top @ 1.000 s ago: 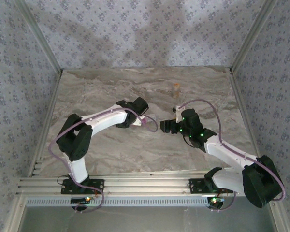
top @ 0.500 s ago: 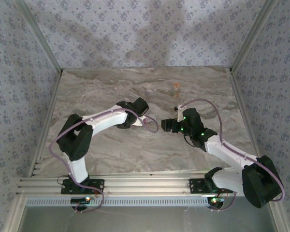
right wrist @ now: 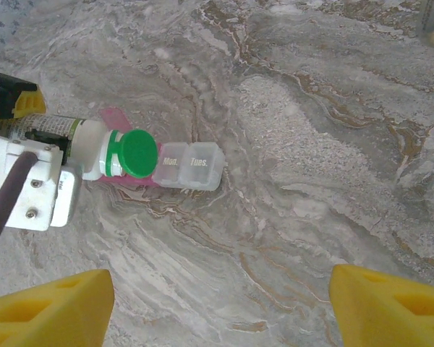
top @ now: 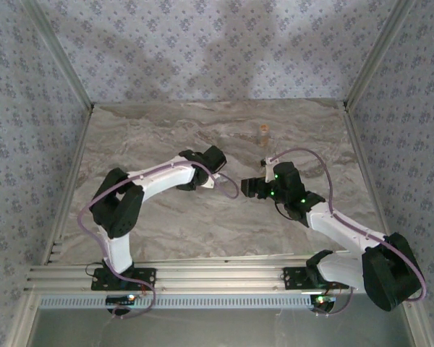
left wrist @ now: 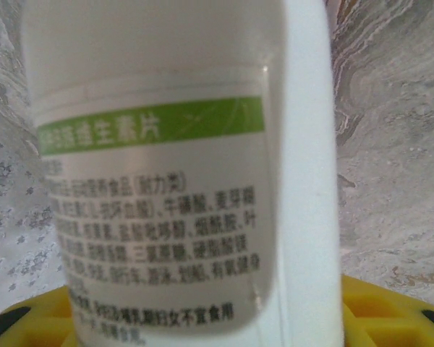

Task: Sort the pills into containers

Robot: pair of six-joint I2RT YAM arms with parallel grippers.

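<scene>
Elbow (top: 114, 206) farther right; white bottle (right wrist: 83, 137) near-level in left end effector's (top: 215, 178) pinch, cap (right wrist: 139, 153) rightward

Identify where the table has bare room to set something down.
Free: the table's far-left corner beyond the left arm; the near strip between it and the right arm. Crowded: the centre, where white bottle, pill case and left gripper meet.
</scene>
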